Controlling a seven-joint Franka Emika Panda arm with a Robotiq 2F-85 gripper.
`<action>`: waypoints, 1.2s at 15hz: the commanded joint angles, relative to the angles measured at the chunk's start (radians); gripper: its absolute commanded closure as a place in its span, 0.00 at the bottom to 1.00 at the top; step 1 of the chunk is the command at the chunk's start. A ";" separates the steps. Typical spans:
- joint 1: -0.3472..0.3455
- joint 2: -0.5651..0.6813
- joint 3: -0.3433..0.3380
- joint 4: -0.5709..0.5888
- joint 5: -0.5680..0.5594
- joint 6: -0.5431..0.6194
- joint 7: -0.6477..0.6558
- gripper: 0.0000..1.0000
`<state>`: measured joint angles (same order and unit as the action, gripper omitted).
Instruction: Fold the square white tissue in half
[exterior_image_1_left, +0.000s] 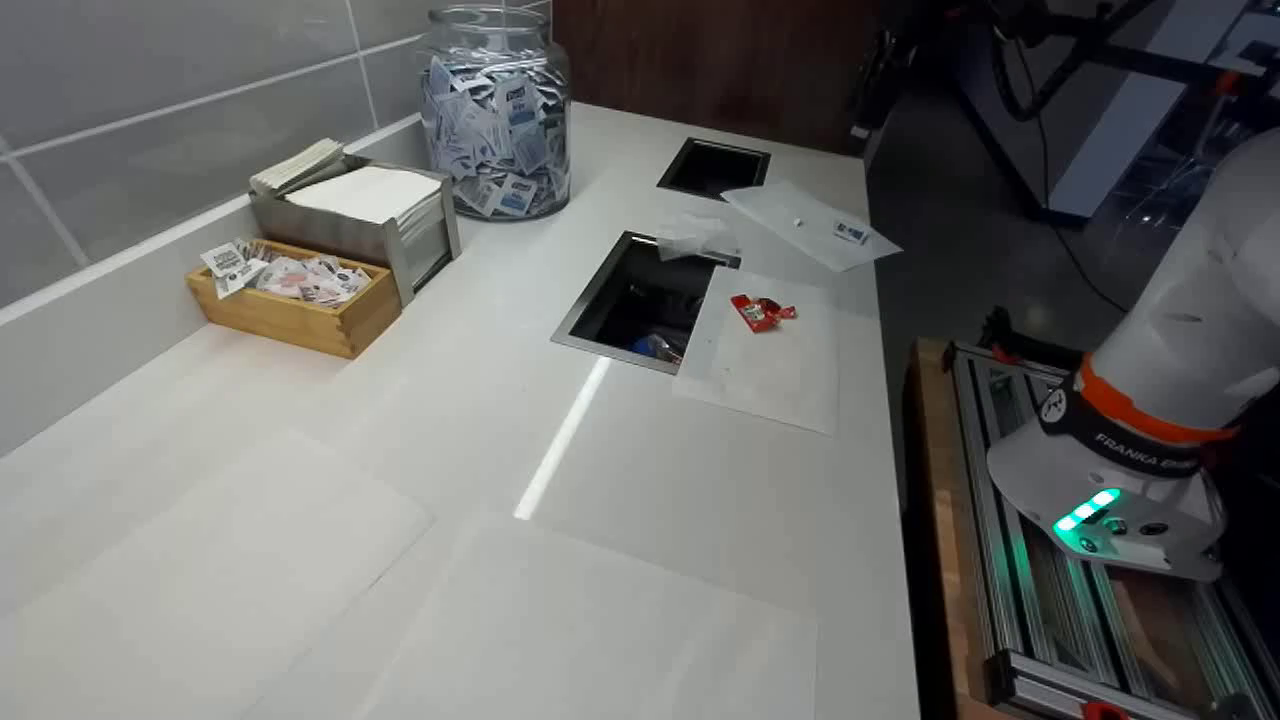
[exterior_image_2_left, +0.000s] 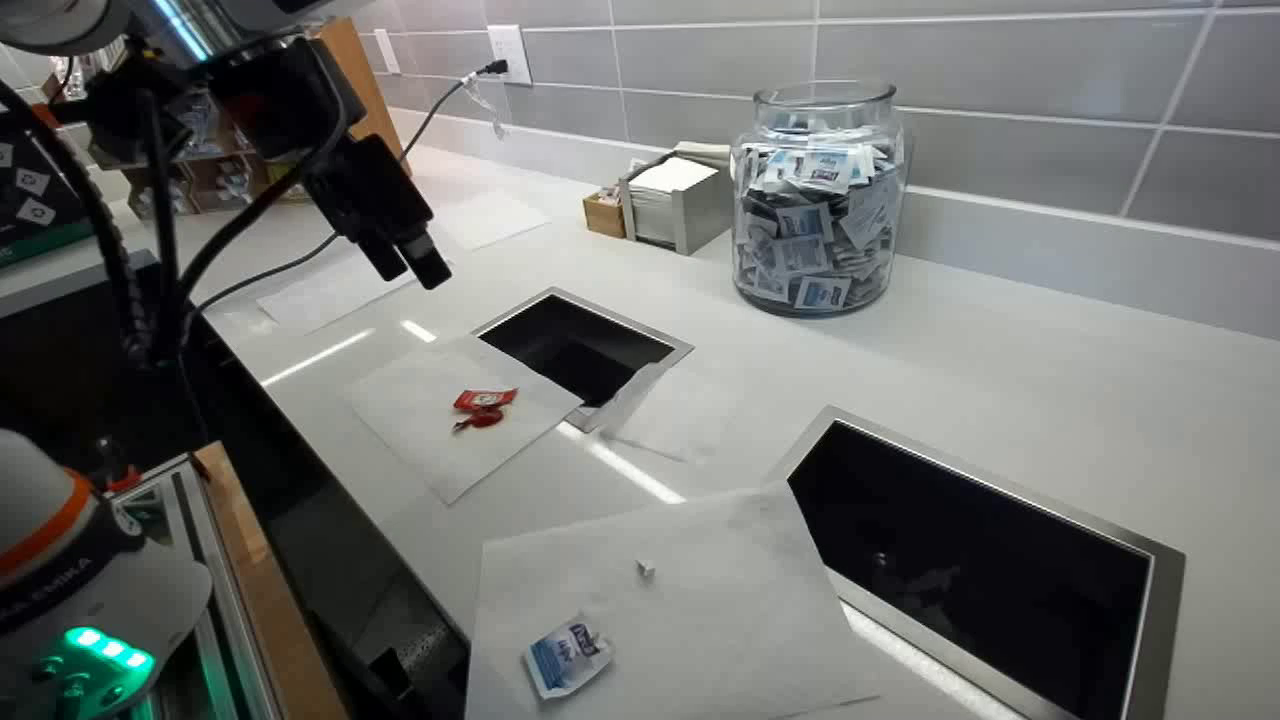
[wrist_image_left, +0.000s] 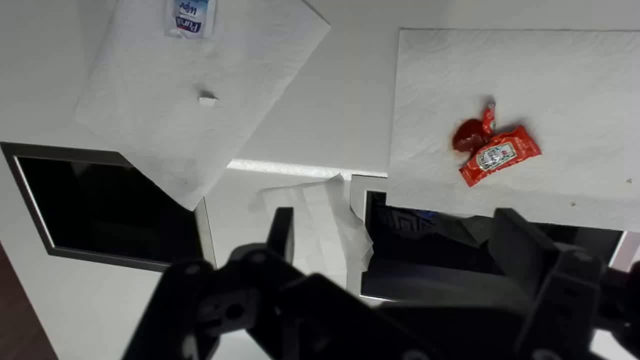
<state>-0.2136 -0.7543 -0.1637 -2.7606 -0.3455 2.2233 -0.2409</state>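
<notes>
Several flat white tissues lie on the counter. One tissue (exterior_image_1_left: 770, 375) holds a torn red ketchup packet (wrist_image_left: 495, 155) and a smear. Another tissue (exterior_image_2_left: 710, 620) holds a Purell wipe packet (exterior_image_2_left: 568, 657) and overlaps a bin opening. Two plain flat tissues (exterior_image_1_left: 230, 540) (exterior_image_1_left: 600, 640) lie in the foreground in an exterior view. A partly folded, crumpled tissue (wrist_image_left: 312, 225) lies beside the other bin opening, one edge hanging over it. My gripper (wrist_image_left: 395, 227) is open and empty, with the crumpled tissue and the opening behind its fingers. It also shows above the counter in an exterior view (exterior_image_2_left: 405, 265).
Two metal-rimmed bin openings (exterior_image_1_left: 615, 352) (exterior_image_2_left: 830, 425) are cut into the counter. A glass jar of wipes (exterior_image_1_left: 497, 130), a napkin holder (exterior_image_1_left: 425, 225) and a wooden packet box (exterior_image_1_left: 290, 325) stand along the tiled wall. A cable (exterior_image_2_left: 440, 110) runs to the wall outlet.
</notes>
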 joint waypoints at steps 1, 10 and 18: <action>0.004 0.001 -0.003 -0.005 -0.002 -0.005 0.002 0.00; -0.004 0.060 0.015 0.010 -0.004 -0.008 0.040 0.00; 0.001 0.369 0.170 0.235 -0.044 -0.121 0.286 0.00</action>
<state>-0.2123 -0.5291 -0.0474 -2.6332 -0.3475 2.1675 -0.0724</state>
